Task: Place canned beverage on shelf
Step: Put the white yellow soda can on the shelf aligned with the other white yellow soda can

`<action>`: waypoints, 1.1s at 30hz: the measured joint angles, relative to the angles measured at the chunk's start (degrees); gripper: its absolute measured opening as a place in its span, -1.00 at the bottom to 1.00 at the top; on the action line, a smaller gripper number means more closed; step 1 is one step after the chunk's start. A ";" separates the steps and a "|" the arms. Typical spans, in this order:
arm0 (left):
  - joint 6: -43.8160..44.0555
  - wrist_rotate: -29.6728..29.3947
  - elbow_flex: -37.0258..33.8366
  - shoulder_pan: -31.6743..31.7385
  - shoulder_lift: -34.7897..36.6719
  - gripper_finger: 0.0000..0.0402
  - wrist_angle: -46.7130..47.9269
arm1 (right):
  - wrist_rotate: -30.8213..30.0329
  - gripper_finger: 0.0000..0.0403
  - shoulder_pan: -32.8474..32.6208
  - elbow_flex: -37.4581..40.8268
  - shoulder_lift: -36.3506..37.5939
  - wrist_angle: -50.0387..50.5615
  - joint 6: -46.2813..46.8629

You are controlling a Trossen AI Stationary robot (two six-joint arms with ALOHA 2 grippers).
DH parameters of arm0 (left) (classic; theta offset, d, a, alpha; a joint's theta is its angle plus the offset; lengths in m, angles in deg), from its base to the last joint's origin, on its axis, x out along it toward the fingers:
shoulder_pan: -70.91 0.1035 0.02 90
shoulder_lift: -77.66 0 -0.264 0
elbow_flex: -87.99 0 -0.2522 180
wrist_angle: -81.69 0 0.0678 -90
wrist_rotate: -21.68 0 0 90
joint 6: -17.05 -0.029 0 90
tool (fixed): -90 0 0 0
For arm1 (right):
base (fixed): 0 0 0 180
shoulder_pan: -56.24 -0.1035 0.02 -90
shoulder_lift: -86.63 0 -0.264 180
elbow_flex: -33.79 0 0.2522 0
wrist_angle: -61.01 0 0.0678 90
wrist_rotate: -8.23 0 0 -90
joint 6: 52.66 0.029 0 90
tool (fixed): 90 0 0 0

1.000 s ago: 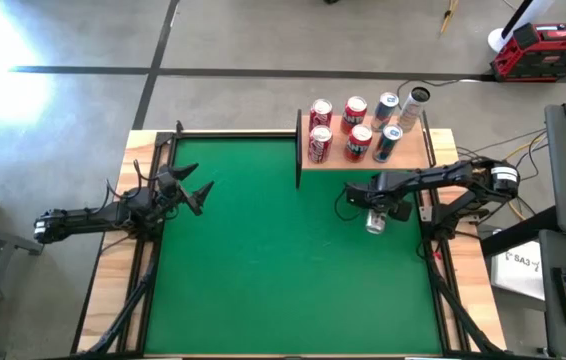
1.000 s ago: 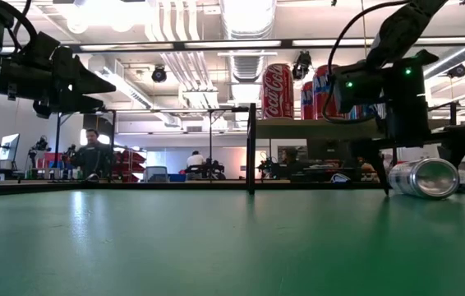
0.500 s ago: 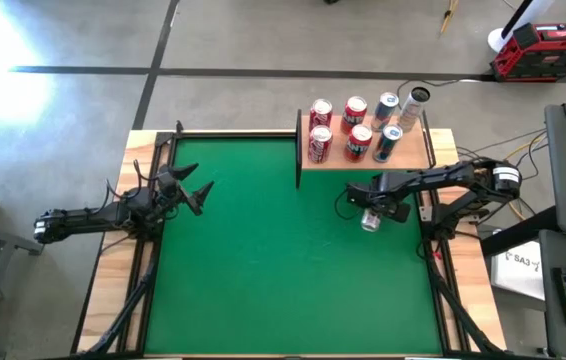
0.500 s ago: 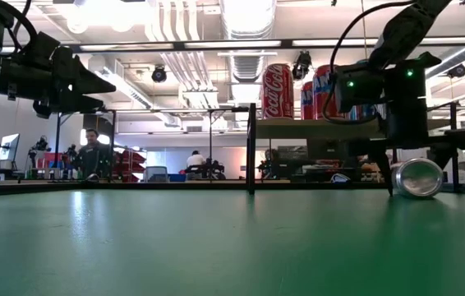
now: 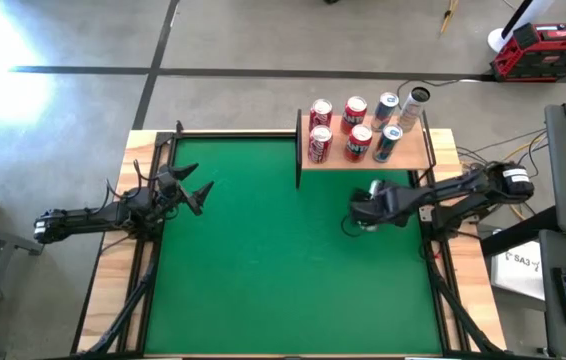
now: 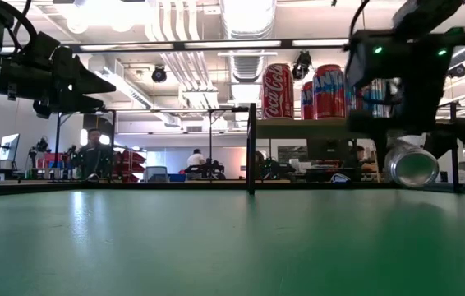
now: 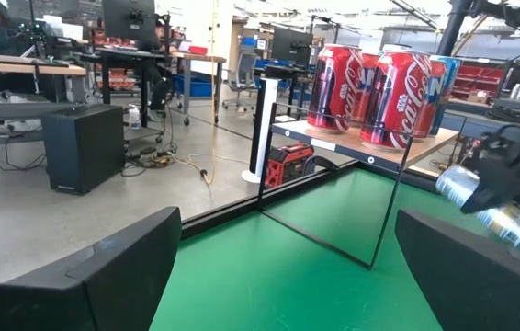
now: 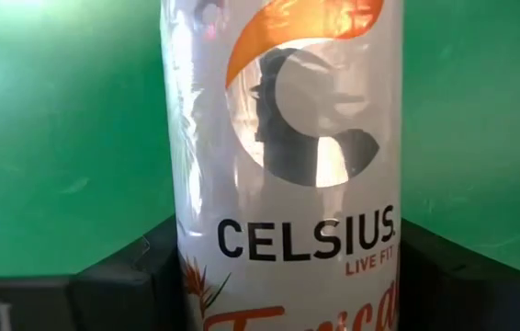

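Observation:
A silver Celsius can [image 8: 283,138] lies on its side in my right gripper [image 5: 369,211], which is shut on it just in front of the shelf [image 5: 413,150]. In the low view the can [image 6: 412,163] shows one round end, just above the green table. The shelf is a tan board on a thin dark frame at the table's far right, and several red and blue cans [image 5: 353,130] stand upright on it. My left gripper [image 5: 199,196] waits open at the table's left side, level, with nothing between its fingers. My right gripper pinches the can's round side [image 8: 186,267] between its two fingers [image 8: 127,280], which lie across the can. The fingers slant down onto it from above. The can hangs about level, one end toward the table's near edge, lifted just clear of the table.
The shelf's dark upright post [image 6: 250,148] stands left of the held can. Open green felt [image 5: 263,260] stretches across the middle and near part of the table. Beyond the far edge lies a workshop with desks and people.
The can lay on the table with my right gripper standing over it. The gripper has taken hold of it; the can turned end-on to the near edge, then came up a little off the felt. The hand has shifted slightly toward the table's left.

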 joint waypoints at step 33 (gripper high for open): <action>0.00 0.00 0.00 0.01 0.02 0.92 0.00 | -19.49 0.15 -24.29 -8.42 -2.06 41.98 35.08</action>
